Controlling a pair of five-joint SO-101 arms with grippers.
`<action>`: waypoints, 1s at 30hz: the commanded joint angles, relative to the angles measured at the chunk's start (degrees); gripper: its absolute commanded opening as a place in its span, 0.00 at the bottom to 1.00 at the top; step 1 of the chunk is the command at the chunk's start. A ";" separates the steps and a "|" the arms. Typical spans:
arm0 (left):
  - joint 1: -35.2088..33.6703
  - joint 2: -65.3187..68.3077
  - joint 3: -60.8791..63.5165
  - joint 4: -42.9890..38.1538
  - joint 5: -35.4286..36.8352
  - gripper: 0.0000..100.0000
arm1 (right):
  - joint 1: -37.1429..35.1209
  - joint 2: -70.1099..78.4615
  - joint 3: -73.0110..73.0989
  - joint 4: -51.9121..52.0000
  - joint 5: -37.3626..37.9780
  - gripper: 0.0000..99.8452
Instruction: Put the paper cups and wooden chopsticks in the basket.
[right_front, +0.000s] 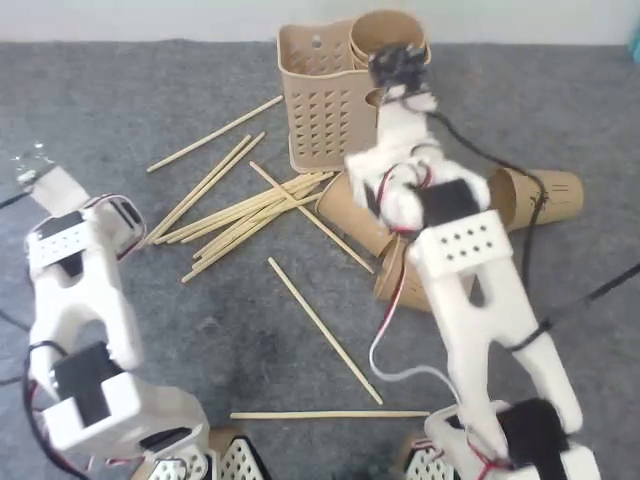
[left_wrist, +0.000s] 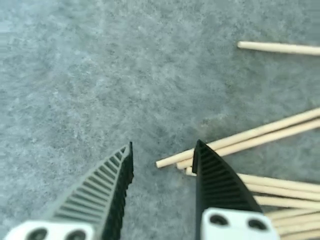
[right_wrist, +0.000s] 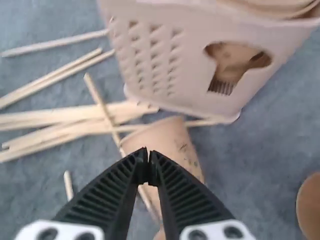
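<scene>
Left gripper (left_wrist: 165, 145): jaws apart, low over the grey felt table cover (right_front: 100, 100), well to the left of the beige perforated plastic basket (right_front: 320, 110) and on the arms' side of it. The ends of two or three pale wooden chopsticks (left_wrist: 220, 145) reach into the gap between the two fingers. My reading is that the step here is a chopstick pick. I would shift toward the basket until two or three ends sit deeper inside the gap, go down to the felt, then close. A grab at the very tips could let the sticks pivot, so I would bite a little further along. The fanned bundle (right_front: 245, 212) runs up to the basket's foot, and a loose single stick (right_front: 322, 330) lies further off in front of it. The basket stands upright with nested brown paper cups (right_front: 385, 30) already in it. Right gripper (right_wrist: 148, 152): fingers together on nothing, poised above a brown paper cup lying on its side (right_wrist: 170, 137) just in front of the basket. It should open before descending, put one finger inside the rim, and squeeze lightly, since thin paper would likely crush. Another tipped cup (right_front: 545, 195) lies right of the basket.
</scene>
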 joint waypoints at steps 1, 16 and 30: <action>2.64 -0.79 -0.40 1.49 -5.01 0.18 | -0.13 -11.03 5.71 2.07 0.44 0.01; 17.23 -26.46 23.96 -7.21 -15.56 0.18 | 25.19 -48.31 45.98 -6.02 2.99 0.01; 43.52 -27.52 10.95 5.01 -9.41 0.24 | 28.88 -39.34 56.35 -25.54 2.81 0.01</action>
